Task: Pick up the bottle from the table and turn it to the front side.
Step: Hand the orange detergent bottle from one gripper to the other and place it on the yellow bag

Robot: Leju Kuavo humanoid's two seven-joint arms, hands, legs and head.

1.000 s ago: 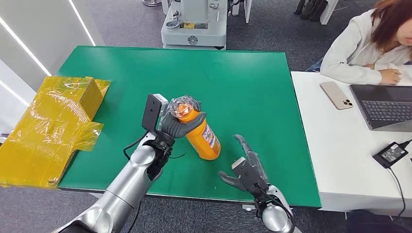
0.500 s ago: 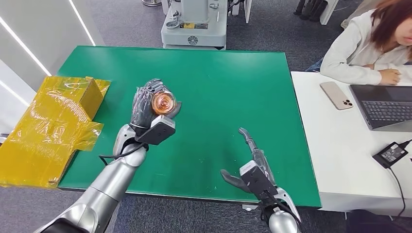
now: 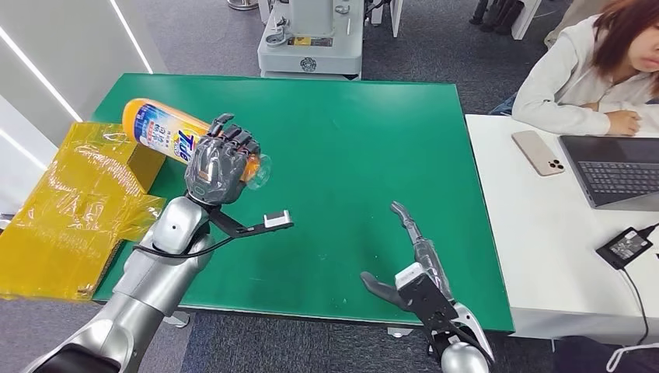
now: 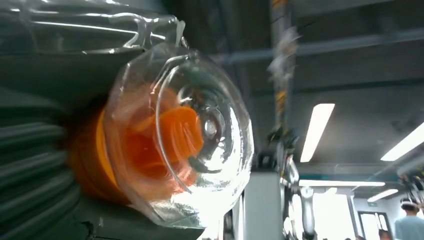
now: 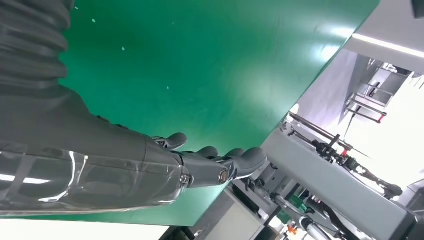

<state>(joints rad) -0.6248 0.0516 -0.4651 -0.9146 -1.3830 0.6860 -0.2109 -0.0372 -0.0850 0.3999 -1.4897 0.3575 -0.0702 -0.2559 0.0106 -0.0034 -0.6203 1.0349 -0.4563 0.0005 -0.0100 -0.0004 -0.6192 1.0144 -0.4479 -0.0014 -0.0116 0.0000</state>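
While my left hand [image 3: 220, 167] grips the orange detergent bottle [image 3: 167, 137] around its neck end, the bottle hangs clear of the green table [image 3: 365, 140], lifted over the table's left side. It lies nearly level, its base pointing left and far, out toward the yellow plastic-wrapped box [image 3: 81, 194], and its clear cap [image 3: 262, 172] pointing right and near. I can read a blue and white label with large lettering along the side that faces up at me. My dark fingers [image 3: 225, 144] curl over the top of the bottle just behind the cap, so the neck is mostly hidden under them.

From the left wrist camera I look straight at the clear cap [image 4: 185, 130], with the orange spout showing through it, and the grey ribbed cover of my left hand [image 4: 35, 165] pressed in beside the bottle [image 4: 87, 160].

My right hand [image 3: 416, 268] hovers over the near right part of the table, holding nothing, its fingers stretched out long and its thumb spread to the side. From the right wrist camera those fingers [image 5: 220, 167] reach out above the green surface [image 5: 200, 70], and they do not touch it.

On the white desk [image 3: 536, 233] to the right lie a phone [image 3: 538, 152], a laptop [image 3: 614, 169] and a black power adapter [image 3: 626, 245]. A person [image 3: 591, 70] in a white top sits at its far end. Beyond the green table stands a grey machine base [image 3: 311, 39].
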